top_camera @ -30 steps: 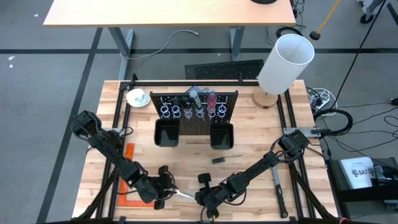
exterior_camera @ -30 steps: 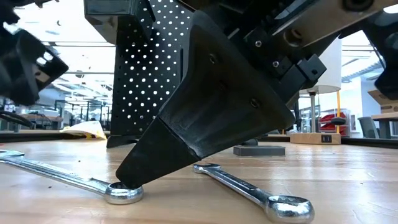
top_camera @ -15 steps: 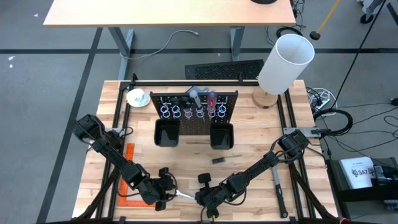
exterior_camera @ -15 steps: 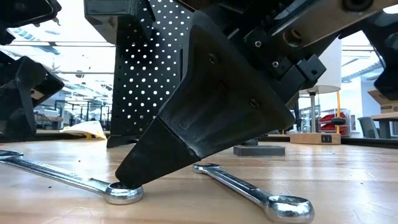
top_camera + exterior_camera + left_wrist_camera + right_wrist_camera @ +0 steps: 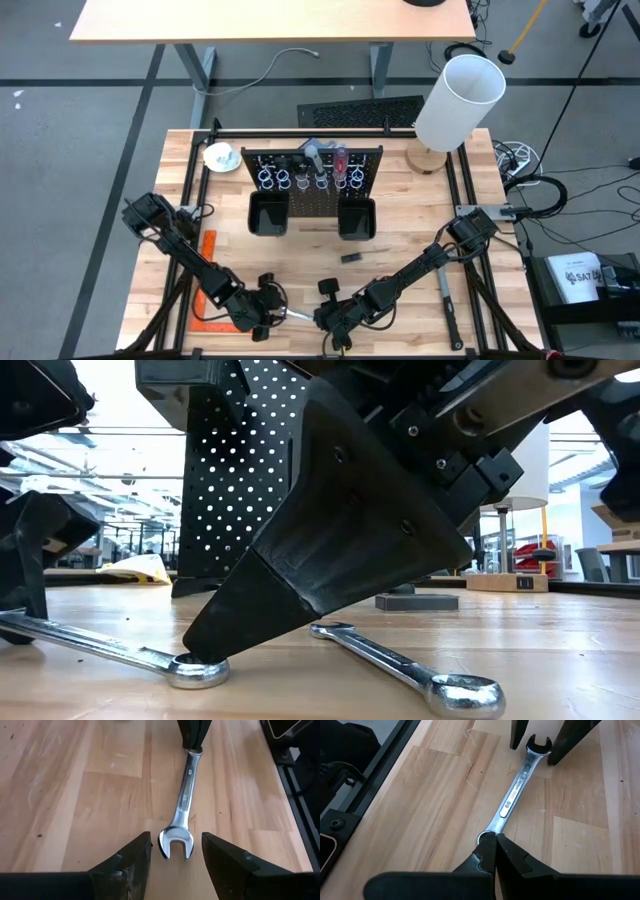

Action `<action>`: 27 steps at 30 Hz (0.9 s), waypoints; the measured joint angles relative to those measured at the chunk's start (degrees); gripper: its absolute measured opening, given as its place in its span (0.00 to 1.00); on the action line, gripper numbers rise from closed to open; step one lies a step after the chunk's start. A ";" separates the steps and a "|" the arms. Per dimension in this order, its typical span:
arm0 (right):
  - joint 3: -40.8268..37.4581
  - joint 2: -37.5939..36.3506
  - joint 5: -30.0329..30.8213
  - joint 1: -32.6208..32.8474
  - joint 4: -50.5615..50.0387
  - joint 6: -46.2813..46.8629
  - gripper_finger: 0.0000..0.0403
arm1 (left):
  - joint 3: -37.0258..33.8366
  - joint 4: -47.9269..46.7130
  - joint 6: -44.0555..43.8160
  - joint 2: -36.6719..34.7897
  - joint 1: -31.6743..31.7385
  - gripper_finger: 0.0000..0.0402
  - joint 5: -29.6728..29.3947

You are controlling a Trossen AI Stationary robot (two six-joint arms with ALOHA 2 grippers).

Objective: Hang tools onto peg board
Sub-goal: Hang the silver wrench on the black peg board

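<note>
Lower centre of the high view: both arms meet near the front edge of the wooden table [image 5: 400, 215].

Left gripper [image 5: 172, 855] is low over the table, fingers [image 5: 132, 862] part open. The open-jaw end of a silver combination wrench [image 5: 183, 805] lies flat between them, touching neither finger. In the high view this gripper [image 5: 262, 318] sits lower left of centre.

Right gripper [image 5: 495, 842] has its fingers pressed together, tips down on the ring end of that same wrench [image 5: 515, 795]. Whether the tips pinch the ring or only press on it, I cannot tell. In the low view the big dark wedge of this gripper [image 5: 205, 650] fills the centre, its point on the wrench's ring [image 5: 195, 668] at lower left.

A second wrench [image 5: 415, 670] lies on the table at lower right of the low view, apart from the first.

Peg board [image 5: 310, 180] stands upright at upper centre of the high view, well away from both grippers. Wire ring holders run along its top, a red-handled tool [image 5: 341, 160] sits in one, and two black bins [image 5: 268, 215] hang below.

White cylinder [image 5: 458, 102] at upper right. Orange square ruler [image 5: 205, 280] at lower left.
</note>
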 joint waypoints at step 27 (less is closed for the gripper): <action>-0.04 0.04 -0.06 0.00 0.66 0.00 0.00 | 0.09 -1.82 1.67 0.09 0.43 0.25 -0.79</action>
